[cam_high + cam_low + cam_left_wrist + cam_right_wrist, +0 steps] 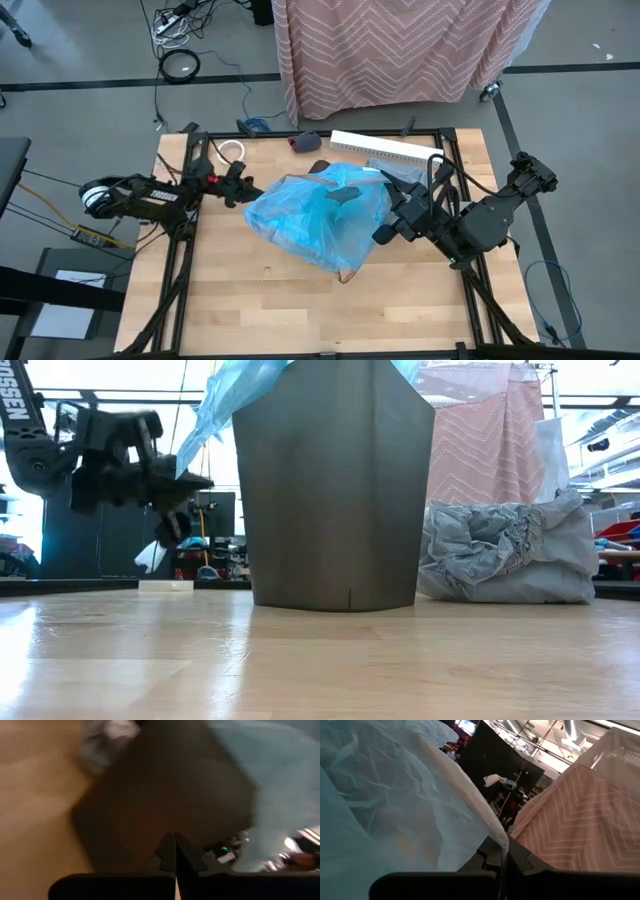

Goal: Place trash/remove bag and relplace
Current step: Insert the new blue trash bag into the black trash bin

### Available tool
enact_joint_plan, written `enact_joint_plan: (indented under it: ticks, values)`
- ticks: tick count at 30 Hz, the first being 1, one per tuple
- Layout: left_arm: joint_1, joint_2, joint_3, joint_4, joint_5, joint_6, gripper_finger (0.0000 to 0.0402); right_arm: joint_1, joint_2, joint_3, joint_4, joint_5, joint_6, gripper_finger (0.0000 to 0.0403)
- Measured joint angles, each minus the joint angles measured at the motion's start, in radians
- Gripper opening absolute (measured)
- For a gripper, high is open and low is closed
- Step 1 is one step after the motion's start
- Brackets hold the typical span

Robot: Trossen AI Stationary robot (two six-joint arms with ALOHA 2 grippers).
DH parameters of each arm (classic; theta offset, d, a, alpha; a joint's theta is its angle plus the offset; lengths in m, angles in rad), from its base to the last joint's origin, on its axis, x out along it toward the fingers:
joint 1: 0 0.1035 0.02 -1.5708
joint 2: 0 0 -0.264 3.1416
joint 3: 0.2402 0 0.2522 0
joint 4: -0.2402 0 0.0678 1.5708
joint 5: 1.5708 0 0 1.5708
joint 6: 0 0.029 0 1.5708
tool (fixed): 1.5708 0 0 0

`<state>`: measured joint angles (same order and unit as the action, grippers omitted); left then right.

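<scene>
The bag (pixel 510 555), grey and crumpled, is lying on the table (pixel 270 300) just beside the dark bin (pixel 335 490). The right gripper (pixel 502 851) is pinching the blue bag's (pixel 315 215) edge with jaws together. The left gripper (pixel 243 188) is hanging with fingers pressed together, empty, near the blue plastic's other side.

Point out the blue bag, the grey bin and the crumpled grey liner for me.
blue bag (pixel 318 222): high view, middle of its spread plastic.
grey bin (pixel 335 490): low view, front wall.
crumpled grey liner (pixel 505 555): low view, middle of the heap.
</scene>
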<state>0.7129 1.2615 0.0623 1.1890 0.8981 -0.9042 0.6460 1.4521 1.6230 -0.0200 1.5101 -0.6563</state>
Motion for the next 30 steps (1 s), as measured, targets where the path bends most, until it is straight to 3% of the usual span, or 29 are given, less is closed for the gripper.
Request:
enact_joint_plan:
  ticks: [7,11,18,23,30]
  values:
    - [-0.189,0.0,0.048,0.297,-0.115,-0.211,0.0001,0.0,0.0,0.0,0.0,-0.003,0.0,0.0]
    - [-0.282,-0.001,0.12,0.303,-0.175,-0.223,0.0001,-0.001,0.0,0.0,0.0,-0.005,0.001,0.0]
    - [-0.378,0.0,0.339,0.072,-0.195,-0.131,0.0001,-0.002,0.0,0.0,0.0,-0.006,0.0,0.0]
    - [-0.383,0.0,0.53,-0.182,-0.173,-0.001,0.0001,-0.003,0.0,0.0,0.0,-0.013,0.0,0.0]
    - [-0.364,0.019,0.793,-0.699,-0.215,0.385,0.0001,-0.03,0.0,0.0,0.0,-0.001,-0.001,0.0]
